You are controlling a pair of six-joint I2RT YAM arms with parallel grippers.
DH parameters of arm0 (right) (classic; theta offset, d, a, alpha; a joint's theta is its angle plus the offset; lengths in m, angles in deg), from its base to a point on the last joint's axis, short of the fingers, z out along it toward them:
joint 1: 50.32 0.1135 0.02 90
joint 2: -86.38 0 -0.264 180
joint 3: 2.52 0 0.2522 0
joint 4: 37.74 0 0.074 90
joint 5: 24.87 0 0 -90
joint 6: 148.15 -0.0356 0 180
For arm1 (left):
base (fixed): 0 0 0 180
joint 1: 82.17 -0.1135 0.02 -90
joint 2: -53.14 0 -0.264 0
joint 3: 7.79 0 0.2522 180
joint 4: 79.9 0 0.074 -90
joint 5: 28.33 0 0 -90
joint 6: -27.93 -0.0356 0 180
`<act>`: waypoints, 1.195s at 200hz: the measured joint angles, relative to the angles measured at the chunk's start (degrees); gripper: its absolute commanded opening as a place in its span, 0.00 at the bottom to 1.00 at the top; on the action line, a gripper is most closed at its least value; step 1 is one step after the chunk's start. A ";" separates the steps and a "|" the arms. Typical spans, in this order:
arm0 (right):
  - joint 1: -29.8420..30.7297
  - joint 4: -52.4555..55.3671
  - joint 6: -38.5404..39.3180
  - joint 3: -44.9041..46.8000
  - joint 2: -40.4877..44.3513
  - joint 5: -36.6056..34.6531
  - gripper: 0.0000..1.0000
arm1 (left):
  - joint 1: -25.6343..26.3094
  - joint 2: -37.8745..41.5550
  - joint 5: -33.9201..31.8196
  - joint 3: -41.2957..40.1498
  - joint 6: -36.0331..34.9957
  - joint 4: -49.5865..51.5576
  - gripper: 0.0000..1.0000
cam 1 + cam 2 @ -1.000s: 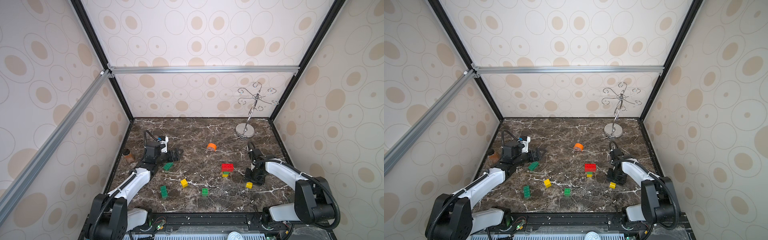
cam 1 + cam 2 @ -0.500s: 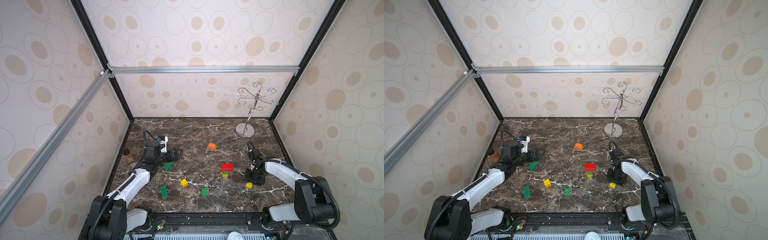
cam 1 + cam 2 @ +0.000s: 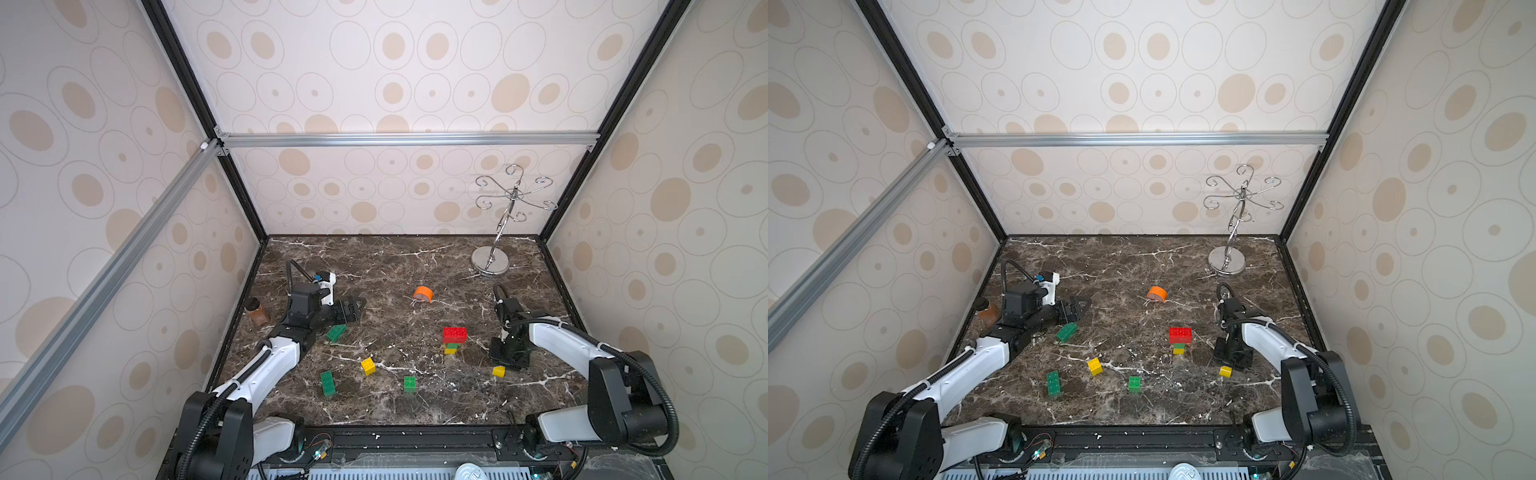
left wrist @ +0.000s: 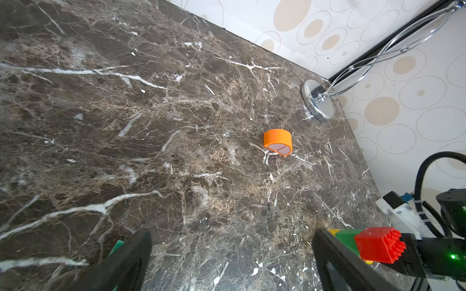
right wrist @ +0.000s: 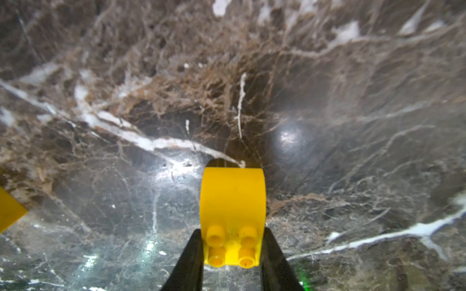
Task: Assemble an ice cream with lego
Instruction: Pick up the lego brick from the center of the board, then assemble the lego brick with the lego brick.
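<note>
A: What lies nearest the front edge of the marble table (image 3: 415, 407)?

B: In both top views, a green oblong brick (image 3: 328, 383) (image 3: 1053, 383) and a green square brick (image 3: 409, 383) (image 3: 1134, 383), well apart. A yellow square brick (image 3: 368, 366) (image 3: 1095, 366) sits between them, slightly farther in.

A: And the right gripper (image 5: 232, 234) (image 3: 509, 357)?

B: It is clamped on a yellow dome piece (image 5: 233, 199). In the right wrist view its two black fingers (image 5: 191, 254) press the studded end from either side, with the rounded back toward the marble. I cannot tell whether the piece touches the table. In the top views the gripper points down and the piece shows on its near side.

A: The build?

B: Toward the table's middle, apart from that gripper, stands a stack: a red oblong brick (image 3: 454, 335) (image 3: 1180, 335) on a green brick (image 3: 454, 345), which sits on a yellow brick (image 3: 450, 351).

A: The left gripper (image 3: 353, 309) (image 4: 231, 235)?

B: Its jaws are spread wide with nothing between them, well above the table's left side. A second green oblong brick (image 3: 336, 332) (image 3: 1067, 331) lies just beside it. A brown jar (image 3: 256, 311) stands by the left wall.

A: Farthest back?

B: An orange dome piece (image 3: 423, 294) (image 4: 277, 141) lies alone, its hollow underside facing the left wrist camera. A chrome hook stand (image 3: 490, 264) (image 3: 1226, 264) is in the far right corner
</note>
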 measured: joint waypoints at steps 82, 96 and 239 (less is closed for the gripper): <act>1.25 8.52 13.31 -18.84 11.45 1.01 0.00 | 0.00 0.15 0.00 0.02 -0.04 0.46 1.00; 3.61 10.19 17.51 -22.05 11.15 1.49 0.00 | 0.00 0.42 0.00 0.00 -0.04 0.46 1.00; 17.03 26.49 70.79 -46.56 -4.44 15.06 0.00 | -0.28 -0.81 2.93 -0.68 -0.44 -3.50 1.00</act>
